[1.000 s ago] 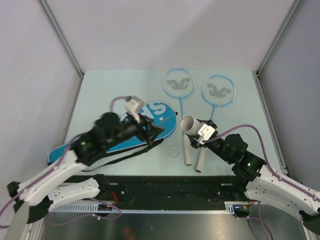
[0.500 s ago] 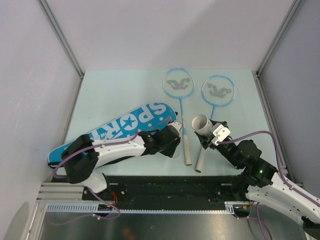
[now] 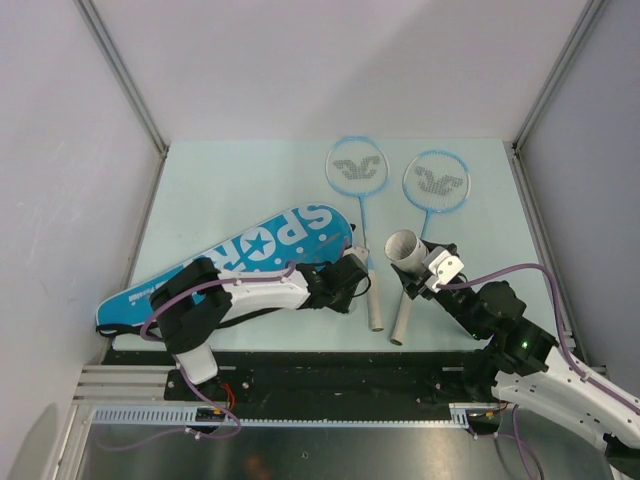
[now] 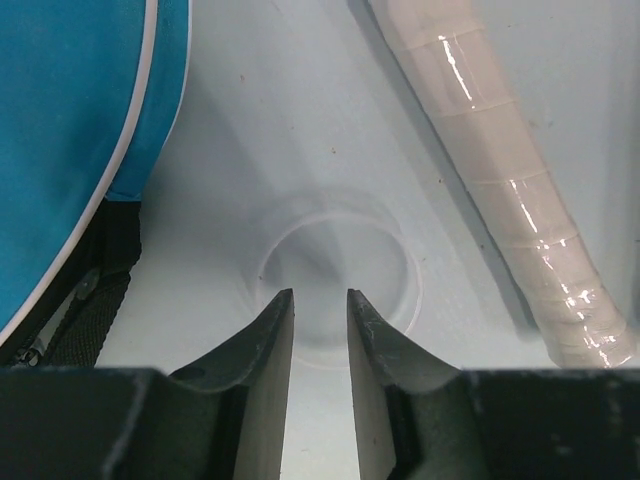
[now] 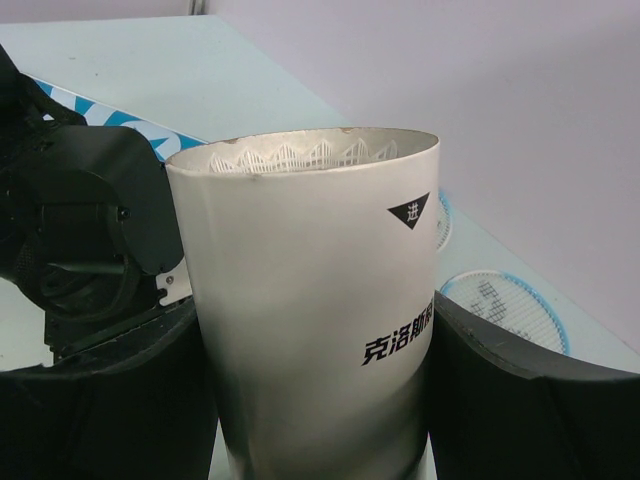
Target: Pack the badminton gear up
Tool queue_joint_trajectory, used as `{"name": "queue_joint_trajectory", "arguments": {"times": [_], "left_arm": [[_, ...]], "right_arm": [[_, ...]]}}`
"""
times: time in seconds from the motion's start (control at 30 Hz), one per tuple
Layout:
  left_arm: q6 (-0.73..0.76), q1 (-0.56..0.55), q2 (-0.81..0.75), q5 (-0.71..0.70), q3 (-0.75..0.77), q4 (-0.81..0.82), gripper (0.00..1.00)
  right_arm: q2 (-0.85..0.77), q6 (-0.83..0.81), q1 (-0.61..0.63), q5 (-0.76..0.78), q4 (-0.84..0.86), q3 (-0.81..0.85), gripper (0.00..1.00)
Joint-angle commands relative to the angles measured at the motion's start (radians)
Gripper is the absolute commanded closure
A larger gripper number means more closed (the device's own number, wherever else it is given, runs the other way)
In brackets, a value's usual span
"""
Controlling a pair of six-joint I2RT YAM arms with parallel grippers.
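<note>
Tube (image 3: pixel 403 248) first: it sits right of desk centre, clenched in the right pincer (image 5: pixel 315 400), one black finger pressed on each flank. Long axis is steep, with the open mouth up and tipped toward 11 o'clock in the top view. I cannot tell whether its base meets the desk (image 3: pixel 230 190). White feather tips of shuttlecocks (image 5: pixel 300 155) show just inside the rim, and there is black print on the wall.

One racket (image 3: pixel 357 170) runs almost straight 12 to 6, head at 12, white handle at 6. The other racket (image 3: pixel 436 181) lies just beside it at 3 o'clock, head at 12, handle slanting toward 7, so the two handles lie close at the near end. The tube hangs over this second shaft.

Bag (image 3: pixel 260 255): flat on the desk, long axis about 8 to 2 o'clock, "SPORT" lettering up, wide end near the first racket's shaft. Black strap (image 4: pixel 95 300) trails off its edge.

Left arm lies across the bag's near edge. Left pincer (image 4: pixel 318 300) points down between the bag and the first racket's handle, fingers parted by a narrow slit, gripping nothing I can see. A clear round lid (image 4: pixel 340 235) lies flat right under the tips; contact is unclear from the wrist view. The bag is at 9 o'clock of it, the handle at 2 to 4.
</note>
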Motion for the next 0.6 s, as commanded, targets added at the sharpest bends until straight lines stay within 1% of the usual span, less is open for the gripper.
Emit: {"name": "queue_joint_trajectory", "arguments": {"times": [0.0,0.1,0.2,0.33,0.4,0.43,0.57], "left_arm": [[-0.032,0.006,-0.023,-0.029,-0.018,0.04,0.68],[-0.026,0.005,-0.067,-0.027,-0.035,0.043,0.67],[-0.026,0.005,-0.118,-0.041,-0.056,0.045,0.61],[-0.03,0.009,-0.202,-0.072,-0.09,0.045,0.49],[-0.035,0.021,-0.195,-0.049,-0.095,0.048,0.49],[-0.043,0.037,-0.186,-0.041,-0.095,0.048,0.51],[-0.038,0.051,-0.118,-0.021,-0.084,0.054,0.5]], "right_arm": [[0.005,0.064,0.002,0.012,-0.025,0.003,0.79],[0.012,0.064,0.003,0.008,-0.023,0.004,0.79],[0.017,0.065,0.003,0.0,-0.02,0.004,0.79],[0.017,0.064,0.003,0.0,-0.019,0.004,0.8],[0.017,0.065,0.003,-0.003,-0.019,0.004,0.79],[0.017,0.064,0.002,-0.005,-0.017,0.004,0.79],[0.013,0.062,0.003,-0.008,-0.014,0.004,0.8]]}}
